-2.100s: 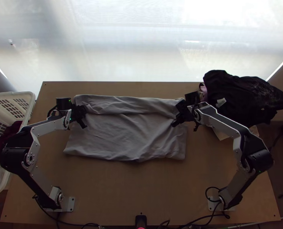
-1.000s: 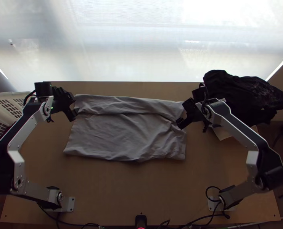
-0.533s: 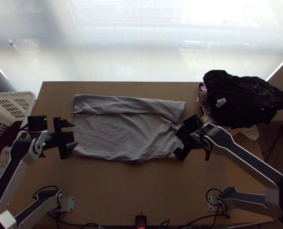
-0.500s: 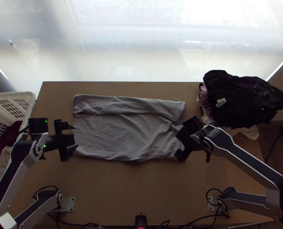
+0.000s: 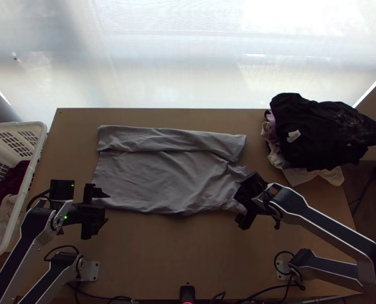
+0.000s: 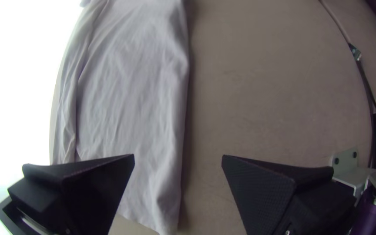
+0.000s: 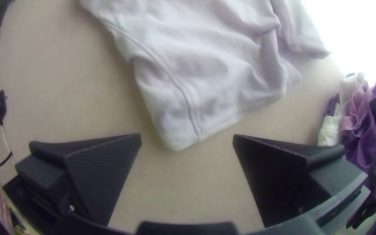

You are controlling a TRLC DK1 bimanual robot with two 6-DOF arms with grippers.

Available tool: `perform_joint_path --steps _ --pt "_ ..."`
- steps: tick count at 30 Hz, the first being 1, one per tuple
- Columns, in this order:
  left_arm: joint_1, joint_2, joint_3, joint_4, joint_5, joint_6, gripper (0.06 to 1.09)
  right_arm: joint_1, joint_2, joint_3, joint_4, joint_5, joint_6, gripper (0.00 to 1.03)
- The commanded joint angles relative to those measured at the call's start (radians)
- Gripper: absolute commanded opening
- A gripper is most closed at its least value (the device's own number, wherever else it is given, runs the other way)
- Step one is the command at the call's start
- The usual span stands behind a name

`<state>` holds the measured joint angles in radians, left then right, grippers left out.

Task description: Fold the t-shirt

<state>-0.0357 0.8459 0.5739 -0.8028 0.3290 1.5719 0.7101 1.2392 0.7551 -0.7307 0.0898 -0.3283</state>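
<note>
Both fingers of the left gripper (image 5: 107,208) stand wide apart, at eight o'clock from the middle of the grey t-shirt (image 5: 167,177) in the top view; in the left wrist view, the gap between them takes in a long edge of the cloth and bare wood beside it. The right gripper (image 5: 240,206) is at four o'clock, over a corner of the cloth in the top view, and its fingers stand well apart too. In the right wrist view that corner, with a stitched seam running down into it, points toward the gap between them. Whether either gripper touches the cloth, I cannot tell.

The t-shirt lies flat in a wide oblong across the wooden table (image 5: 173,253), with a folded band along its twelve o'clock side and small rumples around three o'clock.

Farther out, between two and three o'clock, a black garment (image 5: 325,131) lies heaped over lilac cloth (image 5: 270,121) and white cloth (image 5: 309,176), a pale tag (image 5: 293,136) showing on it. At nine o'clock is a white basket (image 5: 34,162) with dark red cloth (image 5: 3,192) inside. A small black device (image 5: 187,293) sits near six o'clock, at the table's edge
</note>
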Motion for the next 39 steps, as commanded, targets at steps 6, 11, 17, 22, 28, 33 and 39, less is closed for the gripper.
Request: perform_joint_path --steps 6,11,17,22,28,33,39 --pt "-0.003 0.058 -0.062 0.113 -0.021 0.016 1.03 0.038 0.002 -0.034 0.048 0.016 0.003 0.96" --pt "0.014 0.082 -0.063 0.178 -0.022 0.016 1.0 0.061 0.003 -0.033 0.051 0.016 0.017 0.92" --pt "0.072 0.203 -0.063 0.29 -0.074 0.05 1.0 0.068 0.009 -0.033 0.07 0.016 0.02 0.92" --pt "0.082 0.211 -0.075 0.327 -0.084 0.051 1.0 0.068 0.011 -0.033 0.076 0.016 0.026 0.92" --pt "0.108 0.229 -0.105 0.349 -0.099 0.076 0.97 0.068 0.02 -0.048 0.109 0.016 0.029 0.92" --pt "0.112 0.243 -0.114 0.383 -0.099 0.079 0.94 0.068 0.046 -0.039 0.143 0.016 0.037 0.88" --pt "0.112 0.269 -0.124 0.429 -0.099 0.079 0.91 0.069 0.08 -0.045 0.18 0.016 0.038 0.88"
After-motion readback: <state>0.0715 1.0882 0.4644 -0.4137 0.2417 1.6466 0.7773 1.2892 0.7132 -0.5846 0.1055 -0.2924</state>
